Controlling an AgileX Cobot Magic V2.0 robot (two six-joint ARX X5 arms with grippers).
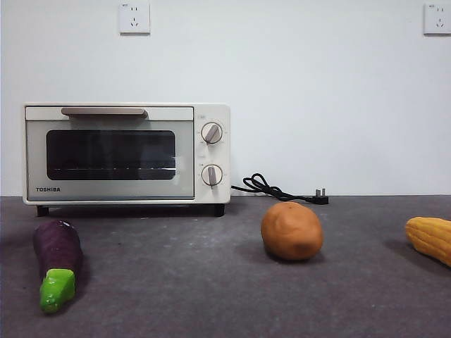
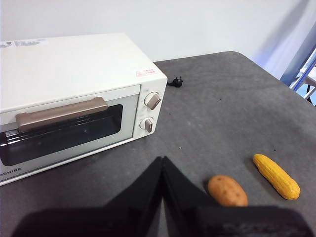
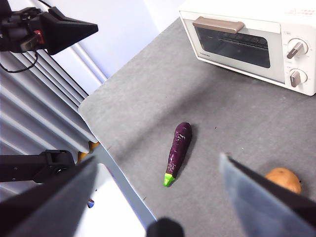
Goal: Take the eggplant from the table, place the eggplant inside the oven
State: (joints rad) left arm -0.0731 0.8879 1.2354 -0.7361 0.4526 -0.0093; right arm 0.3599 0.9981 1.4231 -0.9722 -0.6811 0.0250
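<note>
Nothing of the task is done yet, we judge. Our dark purple toy eggplant (image 3: 178,150) with its green stem lies on the dark grey table (image 3: 237,128), well below and between our right fingers (image 3: 256,197), which are spread wide. Our left fingers (image 2: 148,192) are clenched together, empty. The cream-white toaster oven (image 1: 127,155) has its glass door closed.

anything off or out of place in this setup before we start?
Nothing stands out. The oven sits square with its door shut, its cord loose beside it and not plugged in. The eggplant, potato and corn lie apart on the table, undamaged. Left hand is shut, right hand open, both clear.
</note>
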